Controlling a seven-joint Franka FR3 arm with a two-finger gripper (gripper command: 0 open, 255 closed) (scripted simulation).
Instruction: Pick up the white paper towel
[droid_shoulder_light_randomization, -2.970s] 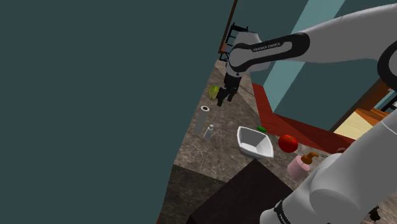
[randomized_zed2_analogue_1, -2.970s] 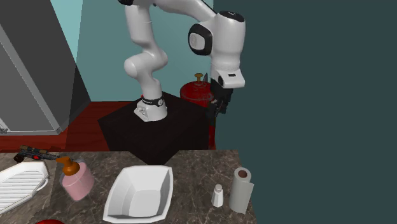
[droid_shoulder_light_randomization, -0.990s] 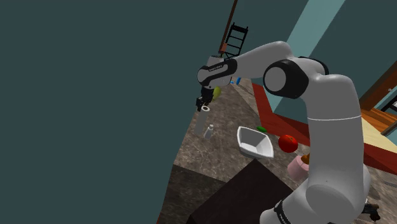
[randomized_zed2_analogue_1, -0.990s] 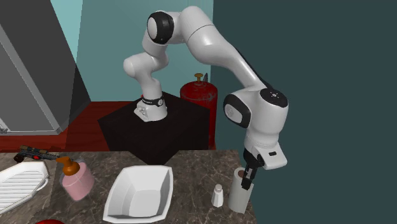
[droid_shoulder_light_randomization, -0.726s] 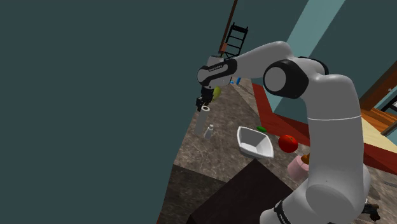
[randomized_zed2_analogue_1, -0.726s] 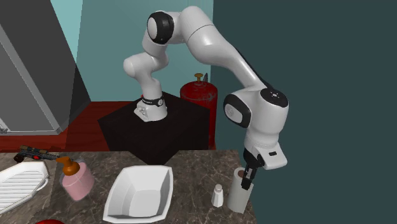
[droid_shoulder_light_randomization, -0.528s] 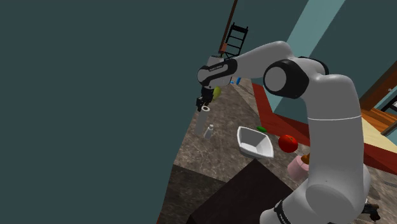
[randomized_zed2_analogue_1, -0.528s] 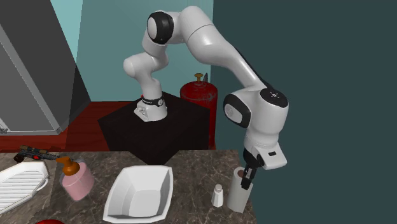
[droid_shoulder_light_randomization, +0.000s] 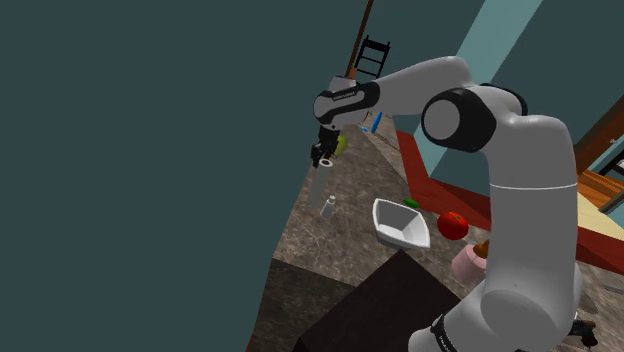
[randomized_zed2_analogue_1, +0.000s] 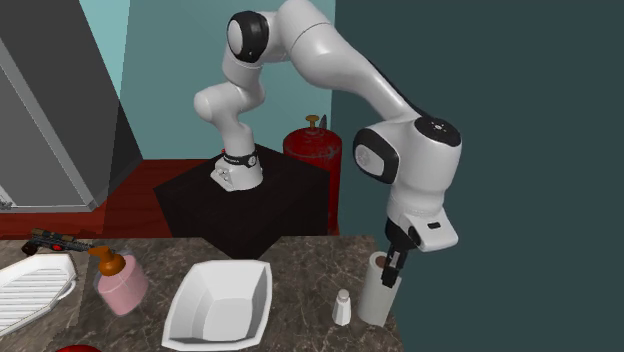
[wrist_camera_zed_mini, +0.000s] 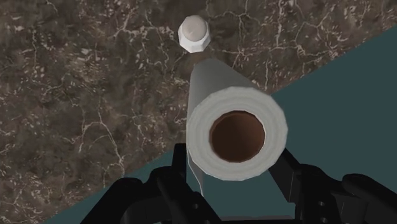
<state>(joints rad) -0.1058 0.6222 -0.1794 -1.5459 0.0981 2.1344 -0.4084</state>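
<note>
The white paper towel roll (droid_shoulder_light_randomization: 319, 186) with a brown core hangs upright beside the dark teal wall, its base just above the marbled counter (droid_shoulder_light_randomization: 345, 250). My gripper (droid_shoulder_light_randomization: 322, 160) is shut on its top end. In the second exterior view the gripper (randomized_zed2_analogue_1: 392, 266) clasps the upper part of the roll (randomized_zed2_analogue_1: 378, 297). In the wrist view the roll (wrist_camera_zed_mini: 236, 130) sits between the two black fingers (wrist_camera_zed_mini: 181, 160), which press on its sides, and the gripper (wrist_camera_zed_mini: 232, 159) looks down along it.
A small white shaker (randomized_zed2_analogue_1: 342, 308) stands on the counter close beside the roll. A white bowl (randomized_zed2_analogue_1: 220, 305), a pink soap dispenser (randomized_zed2_analogue_1: 120, 281) and a white ribbed tray (randomized_zed2_analogue_1: 35, 287) lie further off. The teal wall (randomized_zed2_analogue_1: 500, 150) runs right along the roll's other side.
The hand has risen a little with the paper towel roll in it, so the roll's base has come up off the counter. The shaker and bowl have not moved.
</note>
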